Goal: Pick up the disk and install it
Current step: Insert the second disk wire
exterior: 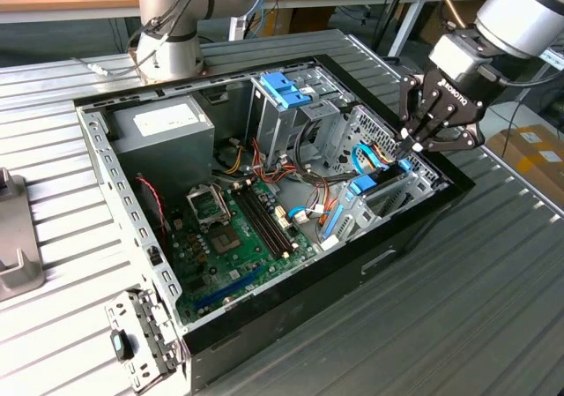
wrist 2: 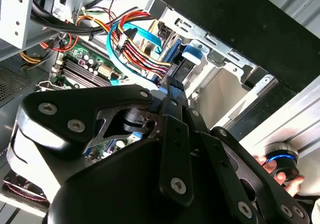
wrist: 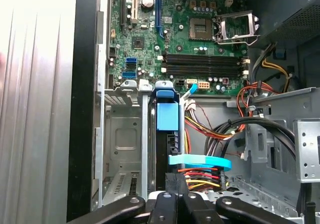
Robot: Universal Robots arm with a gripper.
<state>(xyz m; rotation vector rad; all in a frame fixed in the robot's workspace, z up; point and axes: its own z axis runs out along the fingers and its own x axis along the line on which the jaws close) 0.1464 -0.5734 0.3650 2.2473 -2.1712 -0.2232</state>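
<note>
Open computer case [exterior: 115,162] lies mid-frame on a ribbed metal table [exterior: 493,308]. At right of frame, the gripper [exterior: 410,145] reaches into the drive bay. Its fingertips touch the blue-framed disk [exterior: 374,189], which stands on edge.

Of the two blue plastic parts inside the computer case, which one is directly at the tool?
The light-blue carrier of the disk, standing in the metal bay by the case's edge; the tool is right over it. The other one tops the tall cage.

The silver-grey robot arm reaches in from the exterior view's right, its black two-finger gripper [exterior: 414,145] pointing steeply downward with the slim fingertips [wrist: 176,180] drawn close together.
</note>
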